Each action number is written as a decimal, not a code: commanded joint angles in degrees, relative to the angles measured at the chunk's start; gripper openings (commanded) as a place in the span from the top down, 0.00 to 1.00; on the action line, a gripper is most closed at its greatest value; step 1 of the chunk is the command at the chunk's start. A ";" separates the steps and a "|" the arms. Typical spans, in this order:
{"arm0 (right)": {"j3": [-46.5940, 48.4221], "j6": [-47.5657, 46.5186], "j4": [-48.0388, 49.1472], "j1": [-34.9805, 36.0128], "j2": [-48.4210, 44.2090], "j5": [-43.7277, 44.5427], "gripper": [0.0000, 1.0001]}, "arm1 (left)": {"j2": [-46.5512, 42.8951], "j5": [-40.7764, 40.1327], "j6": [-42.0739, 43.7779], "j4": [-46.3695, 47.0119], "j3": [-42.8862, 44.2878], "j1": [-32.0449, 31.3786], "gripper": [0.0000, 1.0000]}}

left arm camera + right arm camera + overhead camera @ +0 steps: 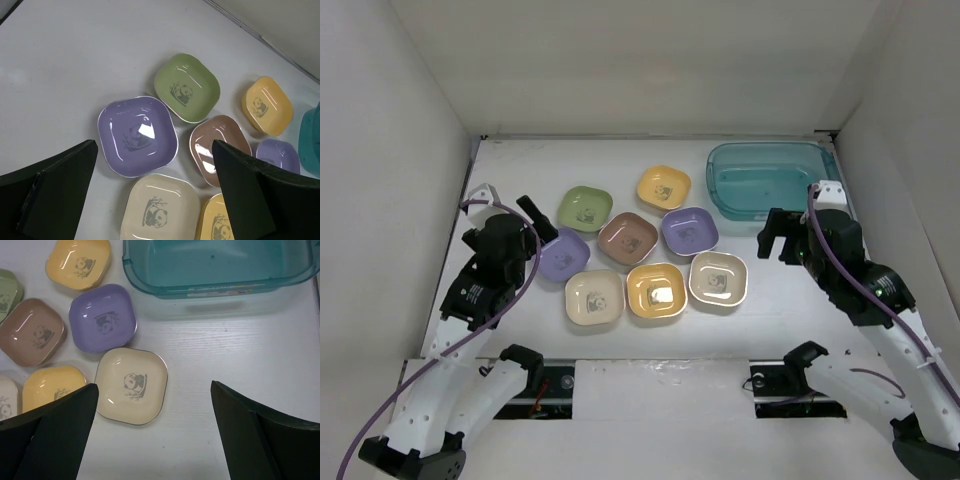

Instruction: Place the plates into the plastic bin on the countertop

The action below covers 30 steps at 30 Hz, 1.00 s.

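Both wide open, nothing held: left gripper (538, 225) over the purple plate (563, 256) nearest the left edge, right gripper (779, 240) near the right edge, just on the near side of the plastic bin (715, 185). Bin sits in the far right corner of the tabletop (520, 170). All eight plates (627, 236) clustered mid-tabletop, outside the bin.

8 plates (627, 236) lie side by side in a cluster mid-tabletop (520, 170): 2 farthest, 3 across the middle, 3 nearest the arms. The plastic bin (770, 185) sits at the cluster's 2 o'clock, by the far-right corner. The left gripper (540, 226) hangs at its 9 o'clock, the right gripper (778, 242) at 3 o'clock.
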 commanded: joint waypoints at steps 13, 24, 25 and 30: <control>-14.35 16.50 5.19 -3.55 2.68 -3.95 0.00 | -0.41 3.21 2.33 2.61 0.30 -0.03 0.00; -27.02 20.19 17.58 -3.55 15.59 -5.71 0.03 | -2.16 5.40 2.87 3.66 -0.23 -0.03 0.00; -27.64 21.15 19.25 -3.55 17.78 -5.72 0.05 | -2.16 5.40 2.87 3.66 -0.23 -0.03 0.00; -29.93 23.01 22.33 -3.55 21.22 -5.63 0.32 | -2.16 6.02 2.87 3.66 -0.23 -0.03 0.00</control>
